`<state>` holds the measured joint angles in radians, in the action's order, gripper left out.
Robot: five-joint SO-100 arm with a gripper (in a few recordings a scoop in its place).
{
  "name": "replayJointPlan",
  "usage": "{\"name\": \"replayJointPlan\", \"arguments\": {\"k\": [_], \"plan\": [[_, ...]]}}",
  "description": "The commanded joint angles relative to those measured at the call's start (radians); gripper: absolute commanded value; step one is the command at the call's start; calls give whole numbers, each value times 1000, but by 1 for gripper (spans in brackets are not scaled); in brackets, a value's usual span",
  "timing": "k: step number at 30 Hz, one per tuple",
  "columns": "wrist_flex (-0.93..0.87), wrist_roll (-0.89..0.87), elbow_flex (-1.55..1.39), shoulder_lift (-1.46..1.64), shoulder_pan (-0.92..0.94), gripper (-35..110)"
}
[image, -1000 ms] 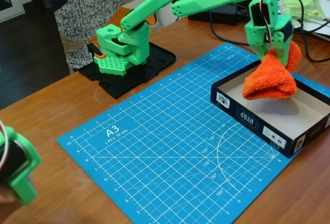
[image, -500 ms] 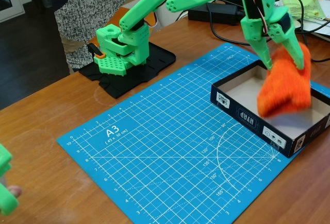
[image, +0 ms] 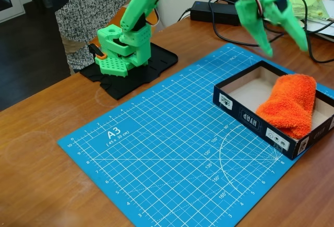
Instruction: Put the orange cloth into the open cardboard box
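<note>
One cloth delivered — the orange cloth (image: 290,104) lies inside the open cardboard box (image: 244,116); gripper (image: 286,43) jaws wide, empty — retreat comes next.

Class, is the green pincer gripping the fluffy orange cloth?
No: the green pincer hangs open above the fluffy orange cloth lying in the black cardboard box.

orange cloth (image: 290,105) dropped into open cardboard box (image: 245,117), pincer (image: 284,44) released, lifted

So the count was: one orange cloth (image: 290,104), lying inside the one open cardboard box (image: 245,116), which sat on one blue cutting mat (image: 156,143). One green gripper (image: 284,38) above the box (fingers spread), plus one black power adapter (image: 211,12) behind it.
</note>
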<state>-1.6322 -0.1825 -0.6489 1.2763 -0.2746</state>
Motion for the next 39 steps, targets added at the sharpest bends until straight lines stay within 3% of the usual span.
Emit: {"name": "replayJointPlan", "arguments": {"k": [1, 4, 8, 12, 16, 24, 29, 39], "plan": [[-23, -20, -264, 440, -60, 2], [-21, -18, -394, 741, -49, 0], [-14, 28, -555, 1037, 120, 0], [204, 103, -1129, 1471, 296, 0], [331, 104, -1594, 1769, 351, 0], [495, 66, -2026, 1878, 259, 0], [489, 110, -2244, 2085, 261, -1], [479, 130, -2414, 2097, 327, 0]]}}
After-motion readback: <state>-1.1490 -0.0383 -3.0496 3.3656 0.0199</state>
